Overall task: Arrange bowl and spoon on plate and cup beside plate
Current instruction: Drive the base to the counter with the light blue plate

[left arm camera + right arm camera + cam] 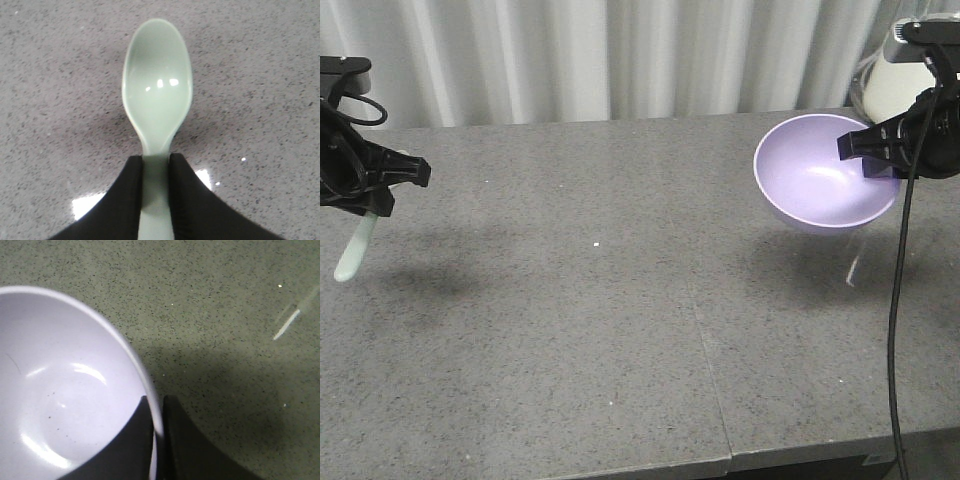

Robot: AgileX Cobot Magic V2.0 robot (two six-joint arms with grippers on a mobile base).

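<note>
My left gripper [380, 195] [155, 162] is shut on the handle of the pale mint-green spoon [353, 250] [157, 97], which hangs above the grey table at the far left, its handle end pointing down. At the right, the lavender bowl [820, 172] [65, 385] is held off the table with my right gripper [868, 155] [157, 407] shut on its rim, one finger inside the bowl and one outside. The plate and the cup are out of view.
The grey speckled table [620, 300] has a seam running down its middle right. A white rounded object [895, 85] stands at the back right behind the right arm. A black cable [898, 300] hangs from that arm. White curtains hang along the back.
</note>
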